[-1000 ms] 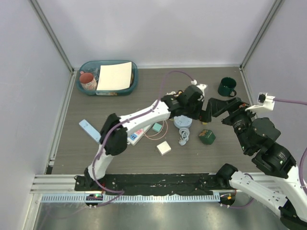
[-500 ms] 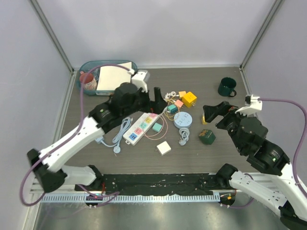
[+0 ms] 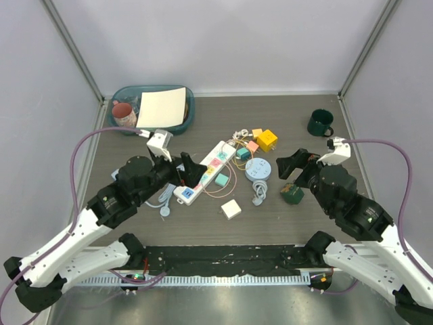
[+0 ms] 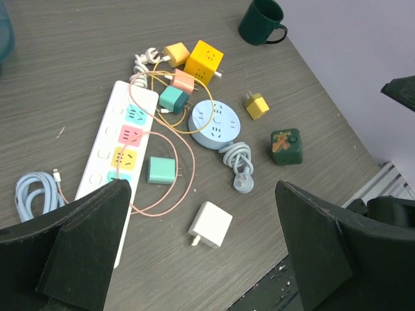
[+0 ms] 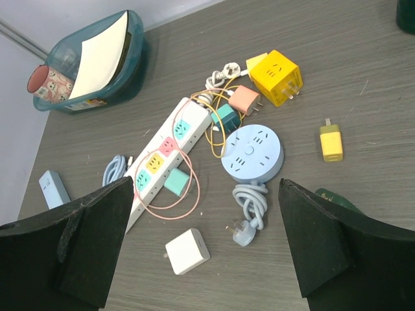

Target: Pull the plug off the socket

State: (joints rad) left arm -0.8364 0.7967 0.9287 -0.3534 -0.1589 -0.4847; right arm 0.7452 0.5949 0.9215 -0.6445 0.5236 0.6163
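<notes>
The socket, a long white power strip (image 3: 205, 172) with pastel outlets, lies slanted mid-table; it also shows in the left wrist view (image 4: 115, 159) and the right wrist view (image 5: 162, 159). The plug, a small white square block (image 3: 231, 209), lies loose on the table to the strip's near right, apart from it, prongs bare (image 4: 211, 225) (image 5: 187, 251). My left gripper (image 3: 191, 172) (image 4: 201, 256) hovers open and empty over the strip's near end. My right gripper (image 3: 289, 169) (image 5: 204, 249) hangs open and empty to the right of the clutter.
A teal adapter (image 3: 221, 179) inside a pink cable loop lies beside the strip. A round blue corded socket (image 3: 258, 169), yellow cube (image 3: 266, 140), dark green box (image 3: 291, 193), green mug (image 3: 319, 122) and teal basket (image 3: 154, 123) surround it. A light-blue strip (image 5: 53, 188) lies far left.
My left arm has swung back from over the far clutter to the left and nearer, uncovering the strip. My right arm has drawn nearer and lower. The white plug has not moved.
</notes>
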